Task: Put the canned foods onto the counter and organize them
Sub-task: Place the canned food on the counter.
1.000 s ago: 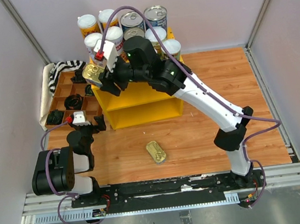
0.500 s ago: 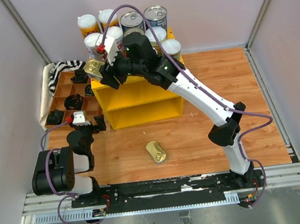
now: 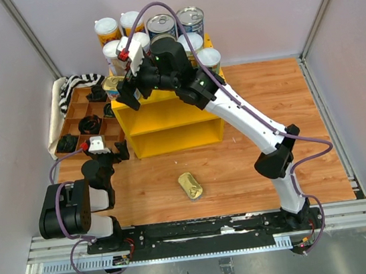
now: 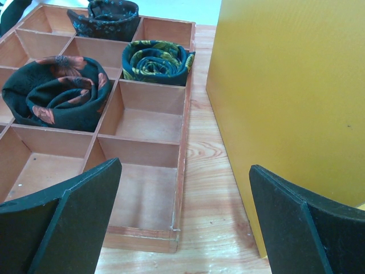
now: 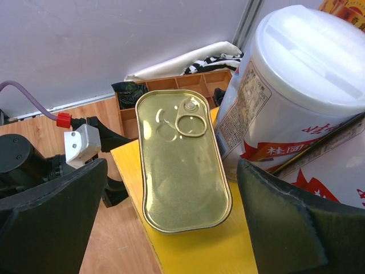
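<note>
From above, the right claw has opened wide, leaving one flat gold tin on the yellow counter, upper left; a second tin lies lower middle. Left wrist: the left claw gapes wide near three rolled cloths. Right wrist: the tin sits beside one white can.

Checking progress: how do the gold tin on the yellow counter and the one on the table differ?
Place: the counter tin sits atop the yellow counter, at a corner; the table tin lies on the wood table. Gripper: the right gripper straddles the counter tin, open; no gripper is near the table tin. Both are flat and gold.
</note>
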Robot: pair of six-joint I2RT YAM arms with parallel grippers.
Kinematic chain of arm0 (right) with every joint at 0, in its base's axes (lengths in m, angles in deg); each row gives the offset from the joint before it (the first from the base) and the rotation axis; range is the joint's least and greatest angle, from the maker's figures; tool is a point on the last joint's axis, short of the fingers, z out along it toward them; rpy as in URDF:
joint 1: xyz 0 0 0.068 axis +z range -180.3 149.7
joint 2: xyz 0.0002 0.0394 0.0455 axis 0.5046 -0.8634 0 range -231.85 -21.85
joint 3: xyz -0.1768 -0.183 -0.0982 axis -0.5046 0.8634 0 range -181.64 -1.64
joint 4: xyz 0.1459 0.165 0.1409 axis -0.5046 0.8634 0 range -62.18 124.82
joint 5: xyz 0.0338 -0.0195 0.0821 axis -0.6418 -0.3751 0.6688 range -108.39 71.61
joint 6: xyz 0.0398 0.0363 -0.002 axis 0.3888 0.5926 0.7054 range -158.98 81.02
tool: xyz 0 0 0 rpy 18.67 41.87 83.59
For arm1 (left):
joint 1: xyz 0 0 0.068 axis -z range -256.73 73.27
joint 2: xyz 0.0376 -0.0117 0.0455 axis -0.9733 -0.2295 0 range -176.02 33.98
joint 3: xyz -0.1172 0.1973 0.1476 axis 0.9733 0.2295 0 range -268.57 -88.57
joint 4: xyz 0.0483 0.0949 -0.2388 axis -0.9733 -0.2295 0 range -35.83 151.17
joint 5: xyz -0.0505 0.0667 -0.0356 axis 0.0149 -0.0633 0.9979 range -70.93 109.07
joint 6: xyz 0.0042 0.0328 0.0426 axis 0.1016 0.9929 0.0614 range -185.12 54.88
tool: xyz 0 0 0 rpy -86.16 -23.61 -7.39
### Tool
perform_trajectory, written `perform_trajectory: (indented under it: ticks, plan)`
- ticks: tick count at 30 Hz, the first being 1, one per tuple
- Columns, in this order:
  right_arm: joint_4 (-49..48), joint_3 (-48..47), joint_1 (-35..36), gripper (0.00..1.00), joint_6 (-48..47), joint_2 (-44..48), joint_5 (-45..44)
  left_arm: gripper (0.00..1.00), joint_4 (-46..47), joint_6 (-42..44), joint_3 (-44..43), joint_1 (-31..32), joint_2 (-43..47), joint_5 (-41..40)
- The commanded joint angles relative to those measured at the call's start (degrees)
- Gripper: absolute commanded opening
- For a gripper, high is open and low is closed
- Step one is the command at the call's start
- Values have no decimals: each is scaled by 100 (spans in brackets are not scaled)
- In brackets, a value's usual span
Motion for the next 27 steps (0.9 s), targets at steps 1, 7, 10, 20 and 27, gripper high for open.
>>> perform_trajectory:
  ticks: [1, 7, 10, 20, 27]
  plan:
    - [-314, 137, 46, 95, -86, 296, -66, 100, 118, 74, -59, 32, -1, 23]
    - [-550, 492, 315, 97, -660, 669, -538, 100, 112, 73, -61, 31, -2, 23]
    - [-740, 726, 401, 99, -891, 800, -689, 100, 118, 74, -59, 28, 0, 23]
    - [-874, 795, 694, 83, -1295, 651, -790, 100, 118, 73, -59, 31, -2, 23]
    - [-797, 667, 686, 57, -1359, 444, -848, 100, 118, 71, -59, 28, 4, 23]
